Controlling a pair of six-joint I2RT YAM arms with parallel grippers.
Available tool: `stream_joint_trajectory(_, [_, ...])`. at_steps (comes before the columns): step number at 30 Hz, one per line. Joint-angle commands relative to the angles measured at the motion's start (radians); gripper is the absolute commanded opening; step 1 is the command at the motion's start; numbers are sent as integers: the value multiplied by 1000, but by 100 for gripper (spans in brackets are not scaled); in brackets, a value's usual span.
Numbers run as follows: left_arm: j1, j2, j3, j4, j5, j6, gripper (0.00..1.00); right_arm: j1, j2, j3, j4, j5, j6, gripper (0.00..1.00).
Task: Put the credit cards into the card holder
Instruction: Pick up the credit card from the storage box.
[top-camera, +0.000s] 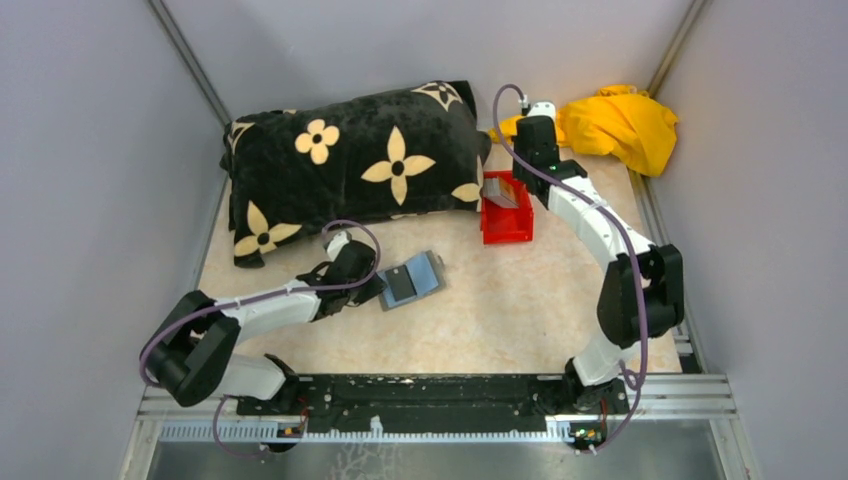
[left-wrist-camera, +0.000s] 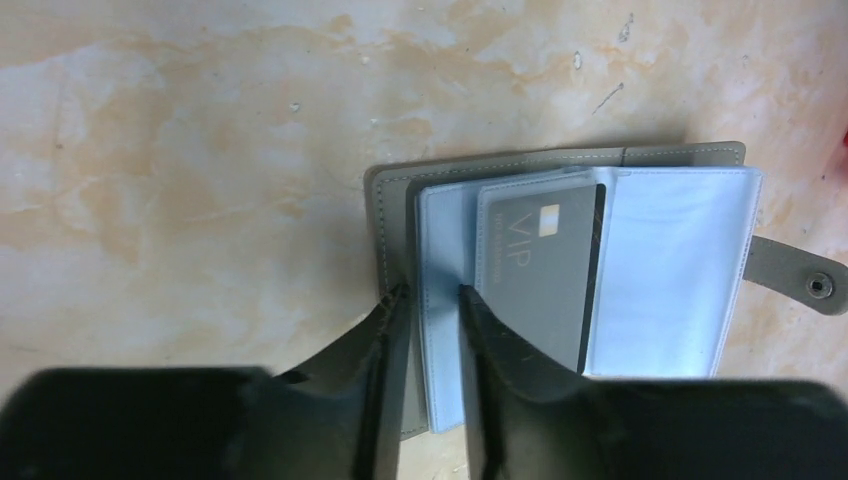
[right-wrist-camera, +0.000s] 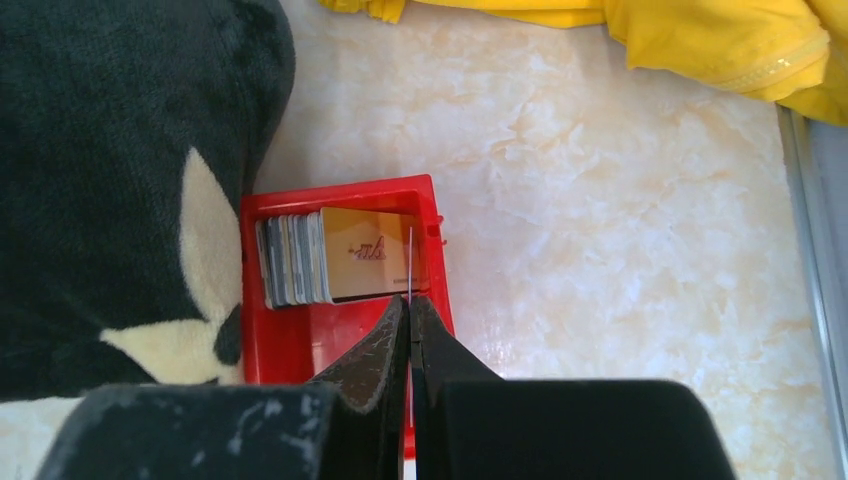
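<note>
Credit cards (right-wrist-camera: 295, 260), thin flat rectangles that are mostly grey with a tan-gold one at the front, stand on edge as a stack in a small red plastic bin (right-wrist-camera: 300, 345). The bin sits against a black plush pillow with cream flowers (top-camera: 350, 165), and a crumpled yellow cloth (top-camera: 620, 125) lies behind it in the far corner. Well apart from the bin, the grey folding card holder (top-camera: 410, 280) lies open on the beige marbled table (top-camera: 520, 310), its pale blue plastic sleeves facing up.

The right arm arches over the bin. The right gripper (right-wrist-camera: 410, 305) points down, its fingers together and clamped on a held card (right-wrist-camera: 410, 260) seen edge-on just above the stack. The left arm lies low and bent. The left gripper (left-wrist-camera: 430, 300) is at the holder's left side, fingers a little apart with a sleeve's edge between them.

A dark grey card (left-wrist-camera: 545, 280) tucked in a sleeve reads "VIP". The script on the tan-gold card seems to read "Vip".
</note>
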Motion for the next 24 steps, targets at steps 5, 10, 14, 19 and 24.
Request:
stream_joint_trajectory(5, [0,-50,-47,-237,-44,27,49,64,-224,-63,16,-41,8,0])
stream_joint_trajectory(10, [-6,-107,-33,-288,-66,14,51,126,-308,-121,11,-57,23,0])
stream_joint_trajectory(14, [-14,-158,-28,-342,-89,-11,47,179,-342,-141,4,-56,31,0])
stream_joint_trajectory(19, [-17,-206,-36,-399,-129,-44,40,268,-345,-146,7,-44,37,0])
stream_joint_trajectory(24, [-17,-223,-26,-445,-172,-61,39,374,-333,-146,17,-26,47,0])
